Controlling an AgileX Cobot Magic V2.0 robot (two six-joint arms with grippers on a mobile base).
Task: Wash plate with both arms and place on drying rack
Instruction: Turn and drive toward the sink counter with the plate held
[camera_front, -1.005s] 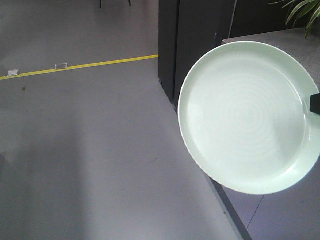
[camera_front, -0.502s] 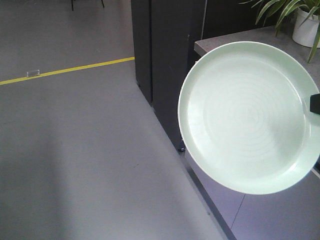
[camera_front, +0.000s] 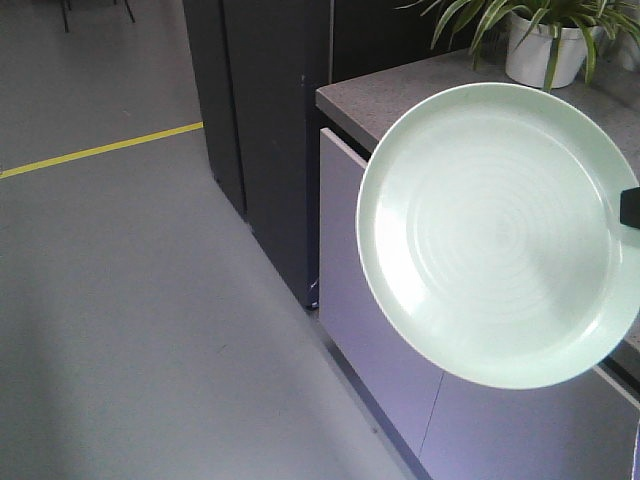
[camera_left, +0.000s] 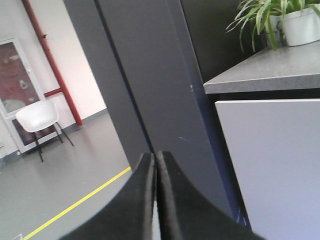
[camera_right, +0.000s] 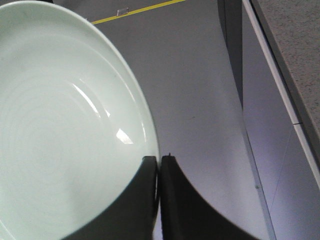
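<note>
The plate (camera_right: 60, 125) is held off the ground in the right gripper (camera_right: 159, 159), over the grey floor (camera_right: 200, 75) and in front of a counter (camera_front: 400, 95). In the right wrist view its pale mint rim runs straight into the narrow slit between the two black fingers. The left finger lies over the inner face with its faint rings, and the right finger sits outside the rim, so the jaws are clamped on the plate's edge at its near right side. The rest of the plate spreads away to the left of the fingers, with window glare on its inner face.

From the front view the plate is tilted with its inner face toward the camera and fills the right half of the picture. A small black part of the gripper shows at its right rim. Behind it are the counter's pale cupboard doors (camera_front: 370, 300), and a potted plant (camera_front: 540, 40) stands on the far right of the counter top. A dark cabinet (camera_front: 270, 130) stands to the left of the counter, and a yellow line (camera_front: 100, 150) crosses the floor at far left.

The left gripper (camera_left: 155, 156) has its fingers pressed together with nothing between them. It points at the dark cabinet, well apart from the plate. A white chair (camera_left: 37, 117) and a red pipe (camera_left: 50, 65) stand at far left in its view.
</note>
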